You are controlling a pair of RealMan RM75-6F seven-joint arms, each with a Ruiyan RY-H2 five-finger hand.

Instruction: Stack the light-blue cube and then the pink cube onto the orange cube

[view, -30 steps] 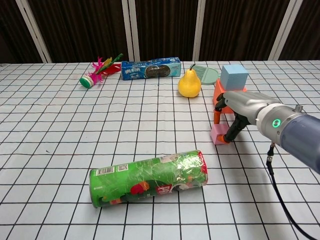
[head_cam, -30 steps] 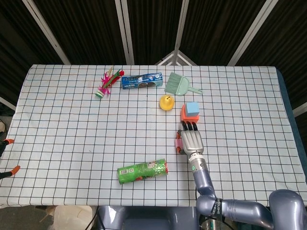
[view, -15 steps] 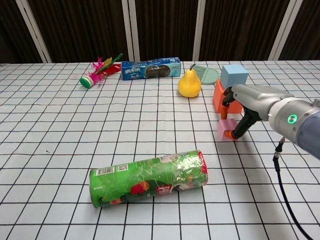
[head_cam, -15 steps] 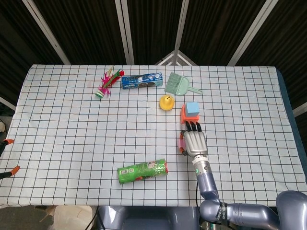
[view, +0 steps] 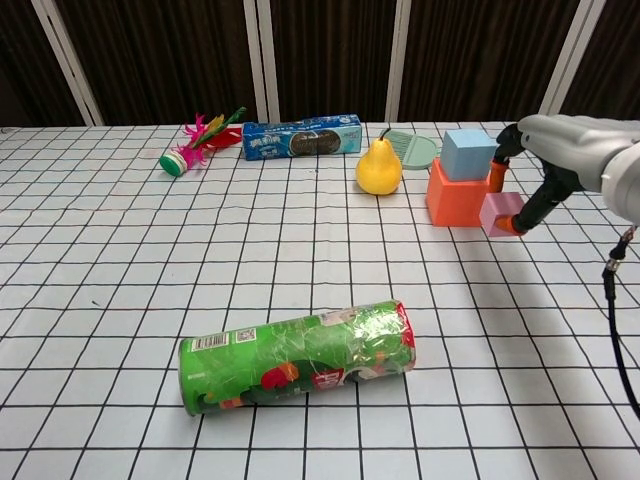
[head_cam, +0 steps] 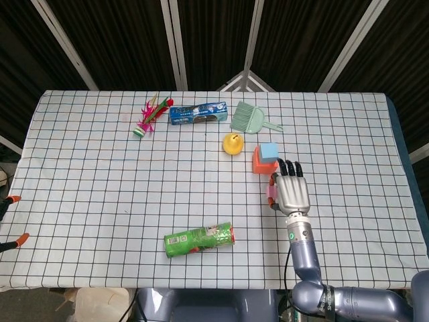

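Note:
The light-blue cube (head_cam: 269,151) (view: 468,154) sits on top of the orange cube (head_cam: 258,164) (view: 453,194), right of the yellow pear. My right hand (head_cam: 291,193) (view: 548,160) holds the pink cube (head_cam: 271,194) (view: 499,213) between thumb and fingers, lifted off the table just right of the stack and about level with the orange cube. In the head view only a sliver of pink shows at the hand's left edge. My left hand shows only its fingertips, at the left edge of the head view.
A yellow pear (view: 379,166) stands left of the stack. A green brush (head_cam: 249,118) and a blue biscuit box (view: 302,137) lie behind. A green can (view: 298,356) lies on its side near the front. A feathered shuttlecock (view: 196,143) lies at the back left.
My right hand has lifted the pink cube from the table in front of the stack and carried it up and to the right, beside the orange cube.

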